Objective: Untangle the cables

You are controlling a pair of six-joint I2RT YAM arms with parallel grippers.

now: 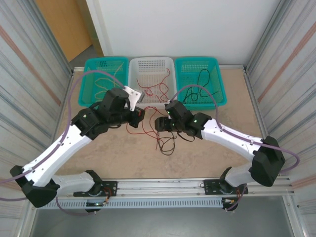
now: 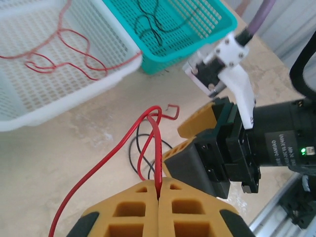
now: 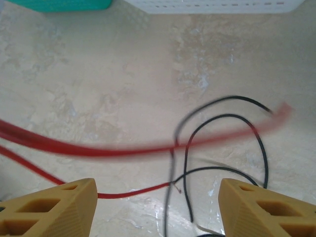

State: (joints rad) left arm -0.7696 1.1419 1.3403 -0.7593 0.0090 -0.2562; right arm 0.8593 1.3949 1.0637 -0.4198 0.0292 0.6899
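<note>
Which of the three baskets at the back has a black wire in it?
The right-hand teal basket, holding a black wire. The white middle basket holds red wire; the left teal basket holds pale strands.

Left hand (image 2: 159,183): yellow fingers pressed together on a red cable (image 2: 156,143) that rises between them.
Black cable (image 2: 131,154): looped on the surface (image 2: 64,153) behind the red one.
Right hand (image 2: 183,138): just right of the held cable, fingers apart.
White basket (image 2: 59,107): a red strand (image 2: 63,32) curls inside.
Teal basket (image 2: 197,43): holds a black strand (image 2: 148,19).
</note>
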